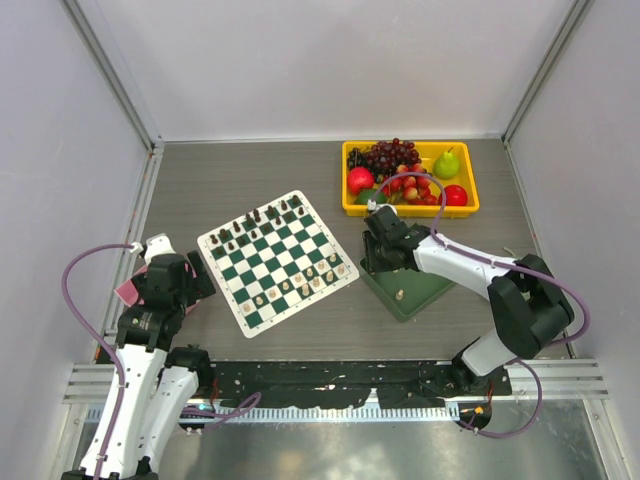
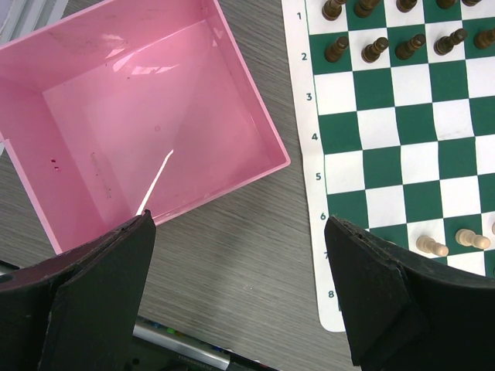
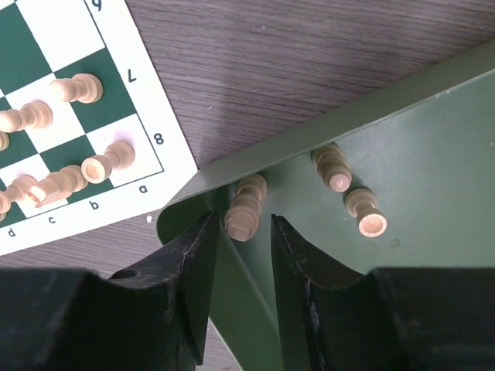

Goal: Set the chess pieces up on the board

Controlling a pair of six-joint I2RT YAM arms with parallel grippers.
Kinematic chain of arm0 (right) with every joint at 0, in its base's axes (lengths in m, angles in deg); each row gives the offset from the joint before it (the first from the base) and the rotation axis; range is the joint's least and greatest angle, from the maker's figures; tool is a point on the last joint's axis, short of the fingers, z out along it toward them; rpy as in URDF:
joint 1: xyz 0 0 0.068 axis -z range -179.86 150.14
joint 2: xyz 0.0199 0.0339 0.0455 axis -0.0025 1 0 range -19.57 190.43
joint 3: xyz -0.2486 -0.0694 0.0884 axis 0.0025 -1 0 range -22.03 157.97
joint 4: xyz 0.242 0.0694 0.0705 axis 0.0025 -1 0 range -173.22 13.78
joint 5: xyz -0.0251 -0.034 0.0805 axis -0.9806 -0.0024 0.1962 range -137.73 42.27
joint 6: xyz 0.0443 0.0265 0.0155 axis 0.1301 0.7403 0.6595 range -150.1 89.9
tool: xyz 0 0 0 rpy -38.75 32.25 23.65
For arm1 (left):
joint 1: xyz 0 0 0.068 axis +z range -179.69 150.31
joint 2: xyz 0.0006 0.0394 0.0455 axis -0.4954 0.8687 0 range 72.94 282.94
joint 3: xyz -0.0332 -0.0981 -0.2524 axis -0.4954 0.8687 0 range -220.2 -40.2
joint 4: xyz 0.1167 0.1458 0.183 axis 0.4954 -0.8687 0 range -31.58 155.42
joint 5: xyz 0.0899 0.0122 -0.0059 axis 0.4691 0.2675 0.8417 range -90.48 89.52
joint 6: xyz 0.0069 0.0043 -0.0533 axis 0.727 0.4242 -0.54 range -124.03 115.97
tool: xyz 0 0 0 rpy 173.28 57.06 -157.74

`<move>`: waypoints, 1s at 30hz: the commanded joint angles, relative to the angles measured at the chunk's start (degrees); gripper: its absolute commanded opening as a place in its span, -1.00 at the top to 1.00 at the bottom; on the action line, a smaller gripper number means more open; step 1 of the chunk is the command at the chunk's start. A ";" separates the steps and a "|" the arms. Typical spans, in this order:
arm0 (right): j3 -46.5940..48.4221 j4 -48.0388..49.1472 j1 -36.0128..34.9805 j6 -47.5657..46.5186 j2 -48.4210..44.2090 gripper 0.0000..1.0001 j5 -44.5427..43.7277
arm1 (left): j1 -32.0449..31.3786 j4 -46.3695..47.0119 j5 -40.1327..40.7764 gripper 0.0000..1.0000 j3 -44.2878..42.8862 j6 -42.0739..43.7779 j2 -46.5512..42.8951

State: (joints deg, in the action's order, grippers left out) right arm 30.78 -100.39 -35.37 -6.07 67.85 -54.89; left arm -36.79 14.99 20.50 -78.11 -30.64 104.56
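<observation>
The board [image 1: 277, 262] lies at the table's middle, with dark pieces [image 1: 255, 222] along its far-left side and cream chess pieces [image 1: 300, 285] along its near-right side. In the right wrist view my right gripper [image 3: 241, 219] reaches into the corner of the green tray [image 3: 418, 154]. Its jaws stand narrowly apart, one on each side of a standing cream piece [image 3: 246, 205], with a slight gap showing. Two more cream pieces [image 3: 332, 166] [image 3: 365, 212] stand in the tray. My left gripper [image 2: 240, 224] is wide open over bare table beside the board's edge [image 2: 305, 154].
A pink box [image 2: 139, 116] stands left of the board, under the left arm. A yellow bin [image 1: 410, 209] of fruit sits at the back right, just behind the green tray [image 1: 425, 290]. Grey walls close in the table on three sides.
</observation>
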 commanded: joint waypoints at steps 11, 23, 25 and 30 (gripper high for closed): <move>2.64 2.28 0.09 -1.18 0.04 0.17 -0.93 | 0.32 2.01 0.12 -0.98 -1.02 0.24 0.46; 2.73 2.98 0.09 -1.88 0.30 0.30 -1.10 | 0.32 2.09 0.03 -0.98 -1.03 0.25 0.46; 2.82 2.89 0.09 -1.88 0.30 0.38 -1.01 | 0.32 2.10 0.03 -0.98 -1.11 0.24 0.46; 3.17 1.32 0.09 -2.32 -0.49 0.53 -1.72 | 0.24 2.09 0.03 -0.98 -1.03 0.33 0.38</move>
State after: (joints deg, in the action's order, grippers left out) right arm 31.22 -99.34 -35.37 -7.58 68.33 -55.11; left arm -36.79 14.99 20.50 -78.11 -30.64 104.95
